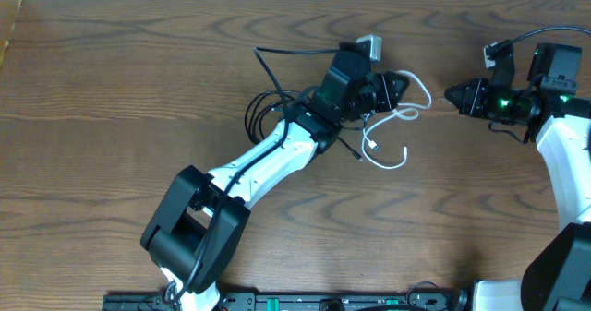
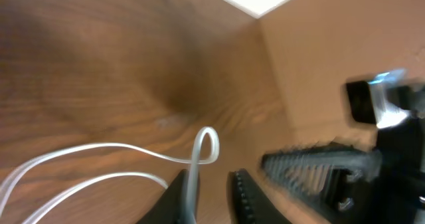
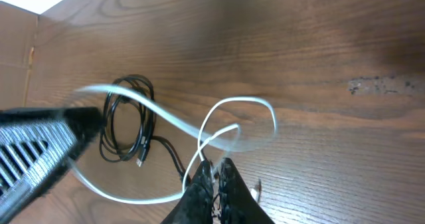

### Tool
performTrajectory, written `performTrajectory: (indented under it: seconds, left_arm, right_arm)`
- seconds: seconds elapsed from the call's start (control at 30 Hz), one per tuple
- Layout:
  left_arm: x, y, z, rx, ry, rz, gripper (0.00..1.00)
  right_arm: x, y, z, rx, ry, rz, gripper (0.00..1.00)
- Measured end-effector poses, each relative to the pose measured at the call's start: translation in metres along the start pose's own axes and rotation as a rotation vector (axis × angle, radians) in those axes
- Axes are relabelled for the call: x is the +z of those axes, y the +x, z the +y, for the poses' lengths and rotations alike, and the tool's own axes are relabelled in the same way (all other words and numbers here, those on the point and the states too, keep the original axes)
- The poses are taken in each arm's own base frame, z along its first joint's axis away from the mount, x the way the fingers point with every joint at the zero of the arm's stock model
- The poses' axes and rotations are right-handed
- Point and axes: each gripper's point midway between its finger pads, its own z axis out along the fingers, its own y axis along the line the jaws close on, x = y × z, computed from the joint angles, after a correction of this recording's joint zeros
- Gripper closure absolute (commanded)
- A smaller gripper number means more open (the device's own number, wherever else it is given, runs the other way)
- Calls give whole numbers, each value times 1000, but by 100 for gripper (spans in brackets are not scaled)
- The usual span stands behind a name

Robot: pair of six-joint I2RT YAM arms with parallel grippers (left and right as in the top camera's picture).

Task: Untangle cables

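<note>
A short white cable (image 1: 392, 159) lies in loops at the table's middle. Two black cables (image 1: 263, 108) sit coiled together to its left, under my left arm. My left gripper (image 1: 399, 88) hovers over the white loops. In the left wrist view its jaws (image 2: 209, 177) stand slightly open, and the white cable (image 2: 99, 147) rests against the inner face of the left finger. My right gripper (image 1: 450, 96) points left at it, shut. In the right wrist view a blurred white cable (image 3: 246, 103) runs down past the shut tips (image 3: 214, 163). It is not pinched there.
A thick black cord (image 1: 545, 34) arcs over the right arm's wrist. A cardboard wall (image 1: 7, 25) borders the table's far left corner. The black coil (image 3: 126, 127) shows left of the right fingers, and the other gripper's ridged finger (image 3: 40, 151) is blurred.
</note>
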Motion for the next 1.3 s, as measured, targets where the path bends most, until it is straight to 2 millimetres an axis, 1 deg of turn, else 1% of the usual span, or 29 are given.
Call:
performTrajectory:
  seconds: [0.03, 0.13, 0.2, 0.23, 0.33, 0.4, 0.43, 0.5, 0.6, 0.63, 0.67, 0.73, 0.8, 0.93, 1.1, 1.23, 1.3]
  left_arm:
    - [0, 2, 2, 8, -10, 9, 39]
    - [-1, 4, 7, 20, -23, 23, 24]
    - [-1, 7, 9, 33, -27, 39, 17]
    - [-1, 9, 10, 41, -29, 47, 15]
    - [-2, 17, 17, 60, -54, 83, 13]
    - [-3, 22, 23, 71, -76, 106, 7]
    - [-4, 25, 27, 76, -89, 119, 7]
    - [-7, 29, 38, 67, -126, 145, 6]
    - [-16, 32, 63, 34, -210, 180, 5]
    - [-21, 31, 75, 22, -250, 187, 5]
    - [-24, 31, 83, 13, -279, 193, 2]
    - [-32, 29, 100, 3, -337, 203, 1]
    - [-38, 26, 112, 0, -372, 204, 0]
    - [-44, 16, 124, 4, -399, 191, 0]
    - [-56, -2, 130, 0, -408, 152, 1]
    - [-83, -29, 128, -18, -419, 92, 1]
    - [-100, -41, 131, -37, -438, 67, 1]
  right_arm:
    - [0, 0, 0, 1, 2, 0, 92]
    - [0, 0, -1, -1, 7, 1, 86]
    - [0, 1, -1, 3, 8, 2, 69]
    - [0, 1, -2, 3, 12, 2, 64]
    - [1, 1, -3, -5, 25, 3, 48]
    - [2, 1, -3, -9, 33, 5, 40]
    - [3, 2, -3, -10, 34, 7, 37]
    - [5, 3, 0, -19, 36, 12, 36]
    - [9, 5, 5, -38, 36, 21, 30]
    - [11, 6, 7, -43, 37, 25, 27]
    - [12, 6, 8, -49, 41, 28, 25]
    - [15, 8, 10, -63, 53, 34, 21]
    - [18, 9, 11, -74, 68, 39, 17]
    - [22, 10, 16, -101, 79, 43, 16]
    - [31, 16, 30, -152, 69, 65, 20]
    - [41, 25, 41, -196, 53, 96, 27]
    - [49, 32, 44, -202, 49, 123, 27]
